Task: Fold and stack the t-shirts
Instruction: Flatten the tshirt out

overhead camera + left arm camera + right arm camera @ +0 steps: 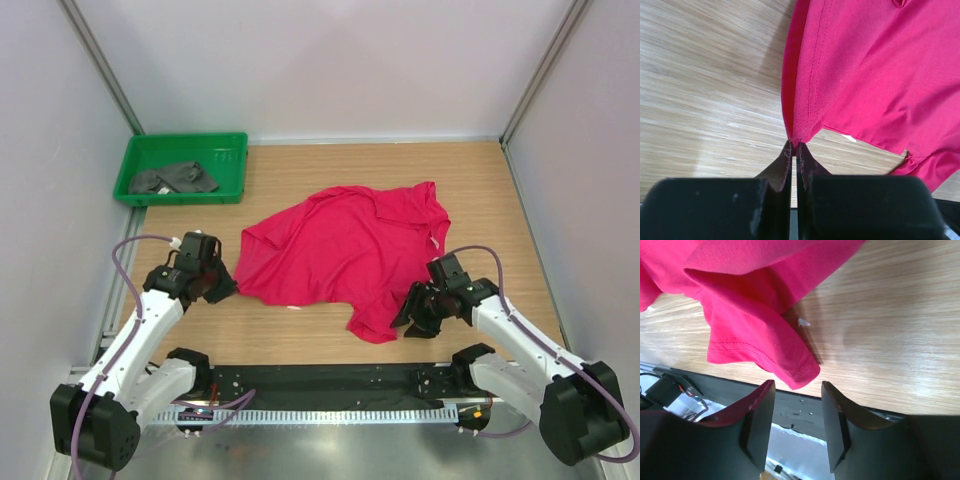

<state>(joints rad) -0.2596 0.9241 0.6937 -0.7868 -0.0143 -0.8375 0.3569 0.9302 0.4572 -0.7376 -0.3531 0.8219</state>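
Your left gripper (794,148) was clamped on the hem of the red shirt (340,250) but your right gripper (798,392) gaped empty beside a corner, so one-sided pulling could have bunched it.

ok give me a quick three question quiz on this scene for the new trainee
1. True or false: the dark grey t-shirt lies in the green tray.
2. The left tool is: A) open above the bare wood, B) shut on the edge of the red t-shirt, C) gripping the tray.
3. Fill in: the right tool has its jaws ____, with a corner of the red shirt just ahead of them.

Key: 1 true; 2 B; 3 open.
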